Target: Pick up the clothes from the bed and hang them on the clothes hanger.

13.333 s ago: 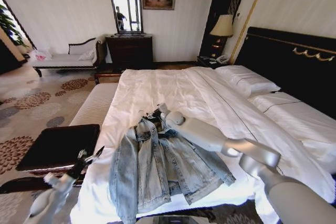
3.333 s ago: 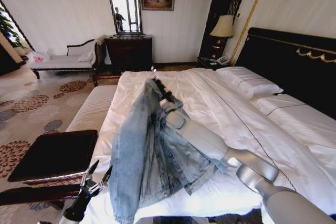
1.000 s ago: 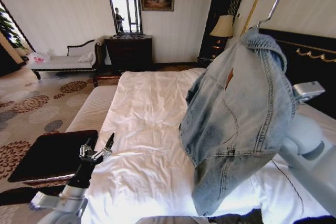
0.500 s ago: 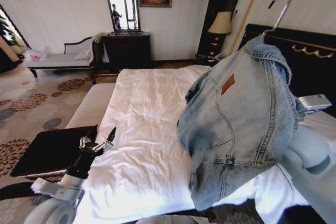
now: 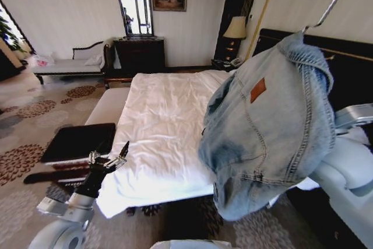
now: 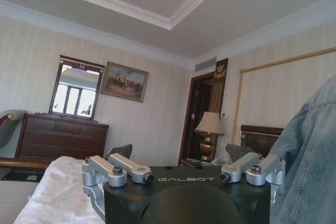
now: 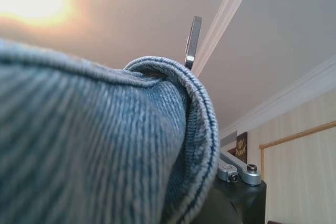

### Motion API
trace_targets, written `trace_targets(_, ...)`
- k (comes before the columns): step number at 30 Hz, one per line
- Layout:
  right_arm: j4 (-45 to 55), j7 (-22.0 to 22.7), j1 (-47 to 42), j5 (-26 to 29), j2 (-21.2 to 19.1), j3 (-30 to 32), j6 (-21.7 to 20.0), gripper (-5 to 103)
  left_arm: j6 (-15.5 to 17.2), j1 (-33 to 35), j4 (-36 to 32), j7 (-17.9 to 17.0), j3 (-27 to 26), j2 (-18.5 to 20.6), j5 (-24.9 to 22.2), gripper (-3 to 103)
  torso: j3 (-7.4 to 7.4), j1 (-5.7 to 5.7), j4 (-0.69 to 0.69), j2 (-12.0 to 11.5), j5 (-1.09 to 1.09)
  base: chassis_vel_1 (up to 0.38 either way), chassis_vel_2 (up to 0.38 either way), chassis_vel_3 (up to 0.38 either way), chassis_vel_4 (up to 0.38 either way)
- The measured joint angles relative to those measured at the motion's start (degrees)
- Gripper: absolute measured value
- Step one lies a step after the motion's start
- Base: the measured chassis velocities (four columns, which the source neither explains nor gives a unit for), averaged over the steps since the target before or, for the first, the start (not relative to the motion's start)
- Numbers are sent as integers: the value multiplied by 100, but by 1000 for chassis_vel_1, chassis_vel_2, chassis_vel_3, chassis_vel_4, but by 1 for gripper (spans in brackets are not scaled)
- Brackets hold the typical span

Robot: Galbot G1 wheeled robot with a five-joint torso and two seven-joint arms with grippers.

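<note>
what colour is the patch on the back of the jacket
Tan brown, a small rectangle patch below the collar of the light-blue jacket; clearest in the head view.

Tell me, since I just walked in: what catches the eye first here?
The denim jacket held high at the right of the head view, a metal hook poking from its collar, the right arm under it. Behind lies the white bed, and the left gripper hovers with jaws open by its near corner.
</note>
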Motion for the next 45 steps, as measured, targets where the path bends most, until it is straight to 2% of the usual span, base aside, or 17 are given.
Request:
trace_targets(1,0,3,11,17,-12,13,-1,19,-38,-6,-1,-15,2,0,1,100,0,0,0,0,2,347,-351,-350,347)
trace_targets(5,-15,3,-149,-28,77,109,-1,19,-54,-137,6,-430,1,74,80,100,0,1,-2,0,1,357,-403,-345,378)
trace_targets(9,-14,-22,-400,-128,206,214,2,19,-51,-203,30,-489,-49,165,82,100,0,2,-1,0,3,349,-388,-323,362)
trace_targets(11,11,-41,-589,-184,277,332,6,19,-66,-236,52,-435,-103,230,32,100,1,4,-1,-1,2,339,-355,-310,331)
trace_targets(14,81,-62,-940,-268,385,615,8,19,-145,-276,104,165,-166,294,-142,100,1,5,0,-1,1,338,-337,-342,324)
trace_targets(17,203,-108,-1354,-347,530,922,28,19,-281,-317,169,496,-40,233,71,100,1,5,-1,-1,0,362,-340,-364,342)
trace_targets(27,231,-326,-2244,-844,1130,1308,204,19,-544,-158,181,290,378,-117,753,100,-3,-6,-2,4,3,293,-292,-290,288)
trace_targets(31,243,-353,-2385,-1002,1352,1317,239,19,-594,-99,189,291,411,-184,842,100,-2,-5,-3,4,2,72,-49,-79,77)
trace_targets(37,237,-430,-2665,-1235,1661,1398,313,19,-634,-25,321,511,450,-362,1081,100,5,16,1,-6,1,-30,30,31,-24)
trace_targets(45,235,-541,-2923,-1514,1894,1576,469,19,-668,58,437,432,643,-615,1476,100,-1,-1,0,0,1,-13,23,18,-12)
